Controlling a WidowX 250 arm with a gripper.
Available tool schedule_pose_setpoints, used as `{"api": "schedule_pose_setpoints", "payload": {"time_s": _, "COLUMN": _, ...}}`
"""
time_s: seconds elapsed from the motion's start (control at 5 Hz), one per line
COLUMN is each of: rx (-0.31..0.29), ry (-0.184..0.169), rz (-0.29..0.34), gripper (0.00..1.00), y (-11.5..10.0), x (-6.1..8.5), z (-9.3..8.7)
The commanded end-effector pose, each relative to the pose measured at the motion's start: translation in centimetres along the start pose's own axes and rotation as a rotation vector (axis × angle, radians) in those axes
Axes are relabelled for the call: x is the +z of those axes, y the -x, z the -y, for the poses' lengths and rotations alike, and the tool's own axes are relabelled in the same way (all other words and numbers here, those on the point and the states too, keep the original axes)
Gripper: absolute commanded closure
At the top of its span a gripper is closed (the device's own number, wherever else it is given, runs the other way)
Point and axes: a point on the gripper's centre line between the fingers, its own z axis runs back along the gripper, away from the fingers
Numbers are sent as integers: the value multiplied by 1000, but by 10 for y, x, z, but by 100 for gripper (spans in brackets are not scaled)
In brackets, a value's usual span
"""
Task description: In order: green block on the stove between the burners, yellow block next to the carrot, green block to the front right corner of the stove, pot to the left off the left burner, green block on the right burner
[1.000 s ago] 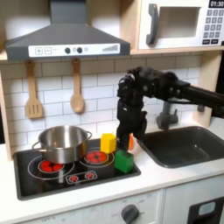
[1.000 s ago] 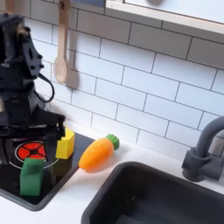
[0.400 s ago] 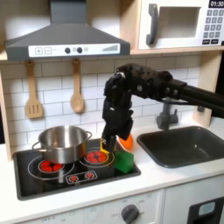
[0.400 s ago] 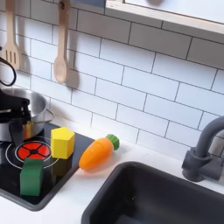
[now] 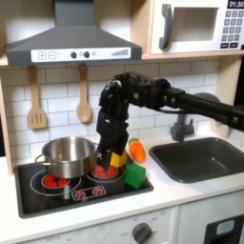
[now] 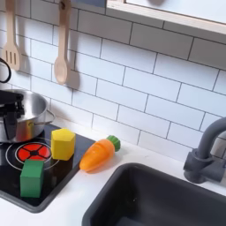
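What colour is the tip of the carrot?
Green. The carrot is orange with a small green tip, clearest in the second exterior view.

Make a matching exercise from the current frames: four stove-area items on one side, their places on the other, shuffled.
Items:
1. green block
2. yellow block
3. carrot
4. pot

Places:
A. on the white counter, beside the stove's edge
B. over the left burner in the first exterior view
C. at the stove's near corner, in front of the right burner
D. on the stove's back edge, next to the carrot

Pairs: 1-C, 2-D, 3-A, 4-B
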Motion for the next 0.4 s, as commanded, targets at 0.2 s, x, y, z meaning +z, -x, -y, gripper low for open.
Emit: {"api": "schedule_pose_setpoints", "payload": {"time_s": 0.2, "rx": 199, "ry": -81, "rz": -6, "gripper": 0, "y": -35, "x": -11, "z": 4}}
